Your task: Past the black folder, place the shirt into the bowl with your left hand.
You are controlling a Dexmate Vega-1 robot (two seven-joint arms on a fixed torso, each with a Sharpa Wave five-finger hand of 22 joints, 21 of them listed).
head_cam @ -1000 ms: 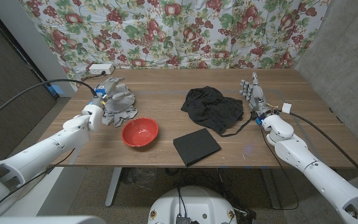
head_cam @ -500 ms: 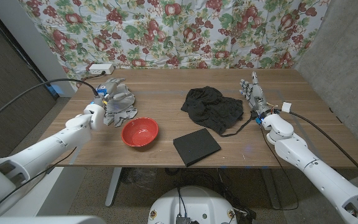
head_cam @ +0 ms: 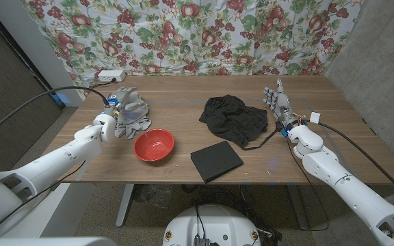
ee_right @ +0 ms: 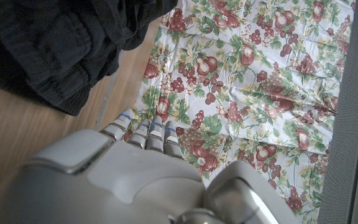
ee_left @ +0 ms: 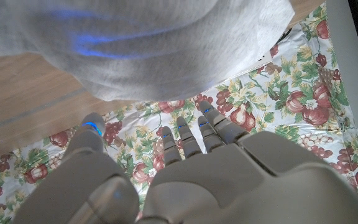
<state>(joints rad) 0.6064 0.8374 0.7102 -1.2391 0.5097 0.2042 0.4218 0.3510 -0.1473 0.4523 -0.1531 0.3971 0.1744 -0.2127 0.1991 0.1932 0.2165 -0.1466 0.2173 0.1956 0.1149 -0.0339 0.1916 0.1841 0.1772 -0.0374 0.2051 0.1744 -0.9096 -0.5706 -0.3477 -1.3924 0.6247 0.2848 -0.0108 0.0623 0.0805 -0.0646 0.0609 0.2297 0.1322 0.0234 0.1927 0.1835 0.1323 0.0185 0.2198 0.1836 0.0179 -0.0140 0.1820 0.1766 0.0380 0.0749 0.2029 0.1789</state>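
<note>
The crumpled grey shirt (head_cam: 133,115) lies on the wooden table (head_cam: 320,102) beside the red bowl (head_cam: 154,145), the left hand (head_cam: 110,113) touching it with fingers spread, the right hand (head_cam: 278,104) upright, holding nothing

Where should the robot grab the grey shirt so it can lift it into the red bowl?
Probably the bunched top of the grey shirt, coming down from above with the left hand beside it. The shirt lies crumpled in a heap with raised folds, which give the fingers something to close around. The flat edges against the table would be harder to pinch. The red bowl sits close by.
</note>
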